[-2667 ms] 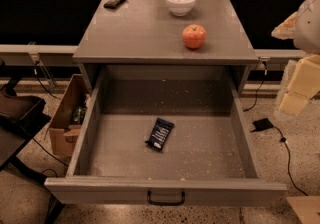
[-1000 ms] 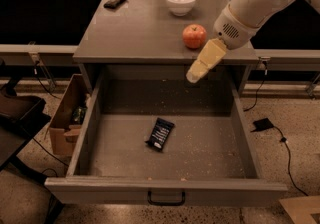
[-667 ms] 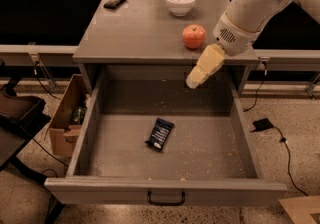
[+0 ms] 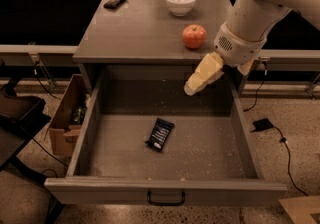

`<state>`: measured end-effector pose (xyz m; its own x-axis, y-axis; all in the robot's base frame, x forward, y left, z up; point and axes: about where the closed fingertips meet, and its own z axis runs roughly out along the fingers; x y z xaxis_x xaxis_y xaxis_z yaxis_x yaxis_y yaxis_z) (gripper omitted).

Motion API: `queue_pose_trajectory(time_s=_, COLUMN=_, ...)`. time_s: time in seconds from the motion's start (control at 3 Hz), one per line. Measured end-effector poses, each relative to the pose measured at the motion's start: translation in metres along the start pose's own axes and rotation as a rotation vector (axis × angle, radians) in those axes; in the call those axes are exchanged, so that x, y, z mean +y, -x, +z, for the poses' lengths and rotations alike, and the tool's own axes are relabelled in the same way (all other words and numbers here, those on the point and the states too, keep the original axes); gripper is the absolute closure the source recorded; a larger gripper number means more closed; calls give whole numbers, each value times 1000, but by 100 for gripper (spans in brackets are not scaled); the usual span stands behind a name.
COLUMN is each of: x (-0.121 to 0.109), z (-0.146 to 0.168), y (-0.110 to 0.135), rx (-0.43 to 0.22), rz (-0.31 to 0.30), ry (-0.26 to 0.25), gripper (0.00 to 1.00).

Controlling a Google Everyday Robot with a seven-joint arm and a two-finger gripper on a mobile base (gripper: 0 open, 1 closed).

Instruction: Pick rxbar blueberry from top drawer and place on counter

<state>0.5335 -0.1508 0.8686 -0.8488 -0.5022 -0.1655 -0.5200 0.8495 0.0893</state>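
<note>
Navy rxbar blueberry, print unreadable, lies in top drawer; gripper above, open.

The wide shallow grey top drawer stands open in front of the flat grey counter. The small navy-wrapped rxbar blueberry lies mid-drawer, a bit left. Up on the counter, a white round bowl is by the back edge, a red apple front right and a plain black flat bar back left. The cream two-finger gripper hangs over the drawer's back right, a little above counter height.
</note>
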Motion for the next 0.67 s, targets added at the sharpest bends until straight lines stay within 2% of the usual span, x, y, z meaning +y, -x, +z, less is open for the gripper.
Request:
queue_pose_trajectory(time_s=0.33, x=7, z=34, y=13, rx=42, rz=68, ry=33, gripper=0)
queue_pose_trajectory(time_s=0.67, x=15, z=84, y=23, rx=131, rz=218, ry=64, gripper=0)
